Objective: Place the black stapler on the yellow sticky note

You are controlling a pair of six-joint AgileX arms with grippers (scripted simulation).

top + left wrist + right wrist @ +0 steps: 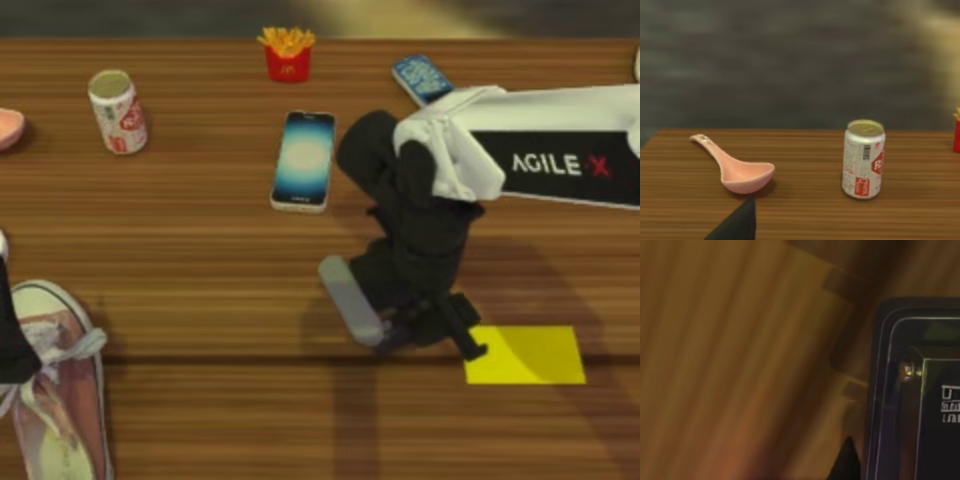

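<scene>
Your right end effector [425, 325] is down over the stapler [352, 300] near the middle of the table [180, 260], and the stapler is black and mostly hidden under the gripper in the top view. It looks as though the fingers are clamped on the stapler, but the arm covers the contact, so you cannot tell for sure whether the stapler is gripped. The yellow sticky note [530, 355] lies flat just to the right of the end effector, close by and nearly touching a fingertip in the top view; the coming move is judged to be a short carry rightward, with the stapler's long axis turned to match the note's. The right wrist view is dim and shows wood grain, a dark glossy object with white printed markings, and a black fingertip at the bottom. Your left arm sits parked at the table's left edge, its end effector hardly visible.
</scene>
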